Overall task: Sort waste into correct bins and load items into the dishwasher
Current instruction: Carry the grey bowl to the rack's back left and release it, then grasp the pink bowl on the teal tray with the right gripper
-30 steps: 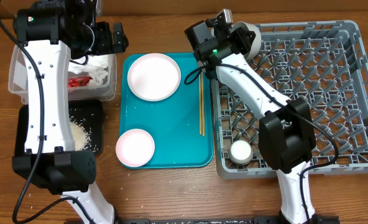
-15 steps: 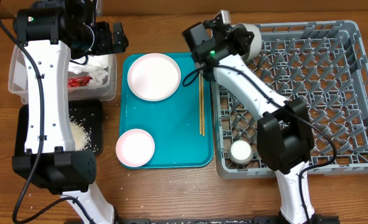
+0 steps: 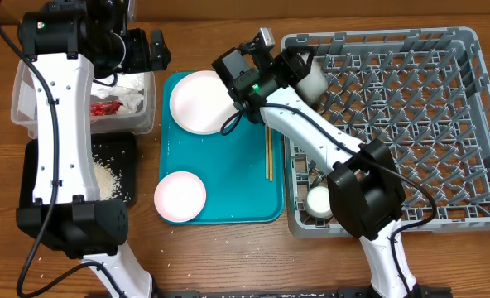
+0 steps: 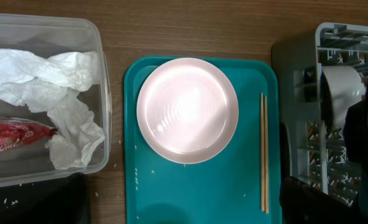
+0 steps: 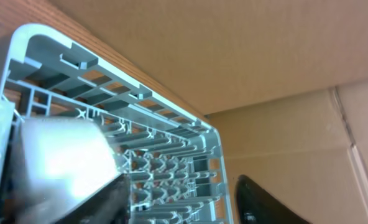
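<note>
The white bowl lies in the far left corner of the dish rack, plain and glossy. The rack fills the right side of the worktop. The right hand is just beside the bowl with its fingers spread wide. In the wrist view the rack's lattice shows through the gap between them. The bowl lies at the outer side of one finger, and I cannot tell whether they touch. Nothing sits between the fingers.

The left hand hangs over the clear tub at the far left corner. It is fully open.

By count there is one bowl and one cup, which stands near the rack's near left corner. Two pink plates lie on the teal tray, the larger at its far end and the smaller at its near end. One pair of chopsticks lies side by side along the tray's right side.

The tub holds one crumpled napkin and one red wrapper. The black tray sits along the left edge just nearer than the tub and holds a heap of rice. A few grains are scattered on the worktop around it.
</note>
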You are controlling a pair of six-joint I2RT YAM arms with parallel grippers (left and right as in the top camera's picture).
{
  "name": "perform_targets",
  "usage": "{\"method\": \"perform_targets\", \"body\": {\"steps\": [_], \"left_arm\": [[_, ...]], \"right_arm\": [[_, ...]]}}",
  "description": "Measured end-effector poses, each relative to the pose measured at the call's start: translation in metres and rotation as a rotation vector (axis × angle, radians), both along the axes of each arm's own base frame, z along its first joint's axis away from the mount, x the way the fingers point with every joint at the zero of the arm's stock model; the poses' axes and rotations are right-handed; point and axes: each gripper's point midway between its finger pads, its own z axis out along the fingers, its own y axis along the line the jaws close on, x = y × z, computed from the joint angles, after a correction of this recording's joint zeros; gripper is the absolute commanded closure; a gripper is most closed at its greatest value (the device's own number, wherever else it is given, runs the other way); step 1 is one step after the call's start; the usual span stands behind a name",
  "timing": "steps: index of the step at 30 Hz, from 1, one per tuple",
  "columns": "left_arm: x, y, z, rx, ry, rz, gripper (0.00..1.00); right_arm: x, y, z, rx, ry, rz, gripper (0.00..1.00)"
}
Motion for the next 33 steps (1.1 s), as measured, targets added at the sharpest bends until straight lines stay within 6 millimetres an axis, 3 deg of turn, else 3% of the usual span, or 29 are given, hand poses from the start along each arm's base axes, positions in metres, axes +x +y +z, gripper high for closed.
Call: {"method": "perform_targets", "body": {"steps": [6, 11, 14, 17, 20, 23, 28, 33], "left_arm": [[0.000, 0.000, 0.000, 0.000, 0.000, 0.000, 0.00], [0.000, 0.000, 0.000, 0.000, 0.000, 0.000, 0.00], [0.000, 0.000, 0.000, 0.000, 0.000, 0.000, 0.00], [0.000, 0.000, 0.000, 0.000, 0.000, 0.000, 0.00], [0.000, 0.000, 0.000, 0.000, 0.000, 0.000, 0.00], [0.000, 0.000, 0.000, 0.000, 0.000, 0.000, 0.00], [0.000, 0.000, 0.000, 0.000, 0.000, 0.000, 0.00], [0.000, 0.000, 0.000, 0.000, 0.000, 0.000, 0.00]], "right_arm": [[0.003, 0.012, -0.014, 0.090, 0.052, 0.053, 0.20], [-0.007, 0.035, -0.028, 0.299, 0.182, 0.144, 0.16], [-0.032, 0.062, -0.028, 0.547, 0.329, 0.230, 0.16], [-0.065, 0.098, -0.014, 0.815, 0.466, 0.336, 0.27], [-0.094, 0.141, 0.009, 1.068, 0.585, 0.469, 0.28], [-0.115, 0.172, 0.011, 1.214, 0.675, 0.541, 0.28], [-0.160, 0.210, -0.046, 1.302, 0.864, 0.478, 0.34], [-0.201, 0.227, -0.109, 1.305, 0.978, 0.341, 0.39]]}}
